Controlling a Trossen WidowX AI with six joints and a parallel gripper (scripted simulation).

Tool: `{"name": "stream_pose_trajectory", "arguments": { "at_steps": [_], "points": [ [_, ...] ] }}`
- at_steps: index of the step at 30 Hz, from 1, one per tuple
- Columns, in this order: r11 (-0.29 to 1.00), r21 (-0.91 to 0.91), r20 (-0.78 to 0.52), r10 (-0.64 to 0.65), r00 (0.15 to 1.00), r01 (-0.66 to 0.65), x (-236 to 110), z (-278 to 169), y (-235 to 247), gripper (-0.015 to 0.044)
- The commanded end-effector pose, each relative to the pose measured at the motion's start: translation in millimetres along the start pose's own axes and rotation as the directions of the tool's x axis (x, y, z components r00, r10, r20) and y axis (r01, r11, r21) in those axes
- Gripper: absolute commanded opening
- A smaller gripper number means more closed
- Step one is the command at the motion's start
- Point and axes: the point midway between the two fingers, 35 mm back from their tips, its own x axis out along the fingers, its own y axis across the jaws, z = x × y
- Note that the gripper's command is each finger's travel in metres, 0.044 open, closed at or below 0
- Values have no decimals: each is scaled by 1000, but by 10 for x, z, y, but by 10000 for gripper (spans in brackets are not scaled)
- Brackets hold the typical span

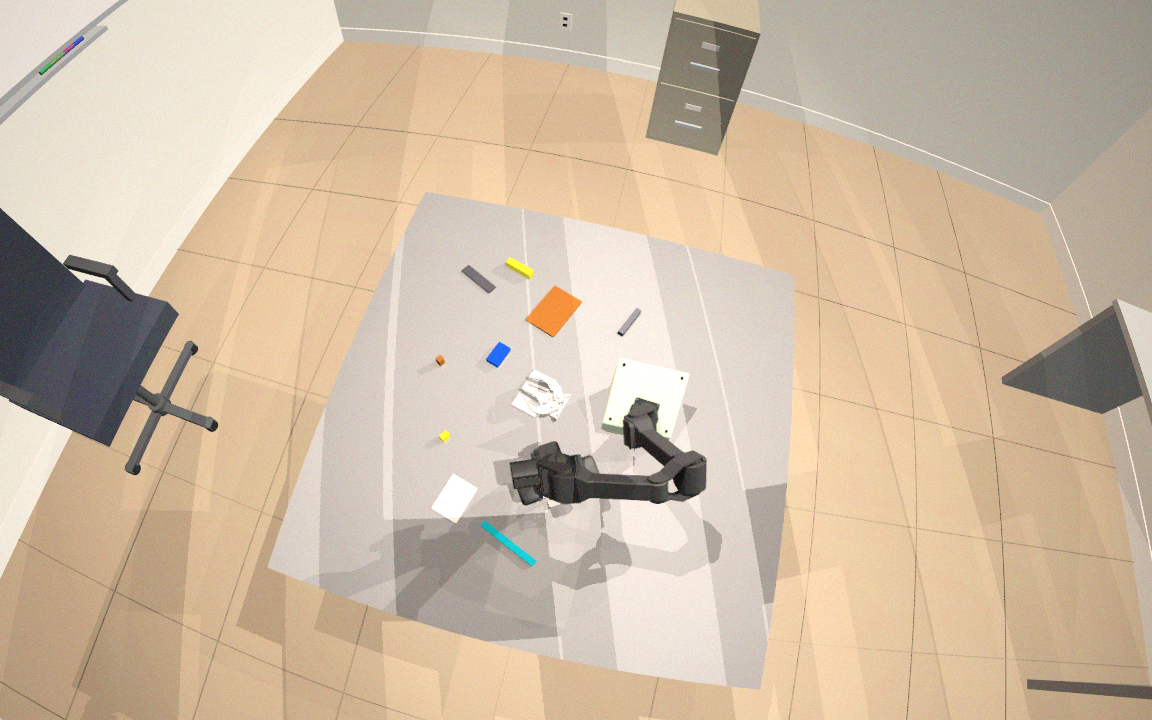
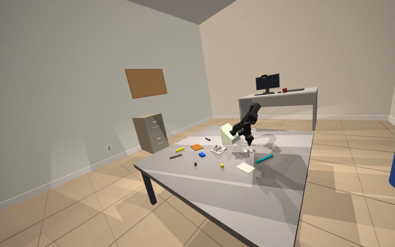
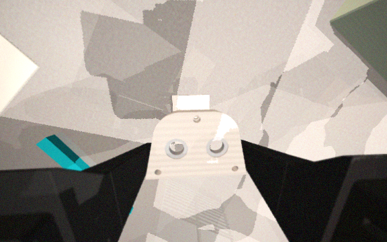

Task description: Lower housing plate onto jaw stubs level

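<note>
And here the jaws [image 1: 562,501] [image 2: 249,144] [image 3: 196,152] are gripping the pale plate [image 3: 197,161] w/ its two ringed holes, one finger pressing each side, set wide b/c the plate's filling the gap! The plate's hanging beneath the arm [image 1: 620,486] [image 2: 248,121], btwn the teal bar [image 1: 508,543] [image 2: 264,158] [image 3: 60,152] and the green block [image 1: 647,391] [image 2: 228,135] [image 3: 371,44], while the white assembly [image 1: 541,394] [image 2: 218,149] is sitting apart on the tabletop [image 1: 437,573] [image 2: 223,190].

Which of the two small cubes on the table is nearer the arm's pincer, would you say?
The yellow cube; the orange-brown cube lies farther off, beyond it.
</note>
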Motion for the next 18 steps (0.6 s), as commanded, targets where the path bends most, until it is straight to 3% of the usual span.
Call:
{"name": "stream_pose_trajectory", "arguments": {
  "at_steps": [1,18],
  "points": [
    [1000,-5,-4,8,1000,-8,-132,-24,-1,351],
    [996,-92,25,-2,1000,4,-109,310,34,351]
  ]
}}
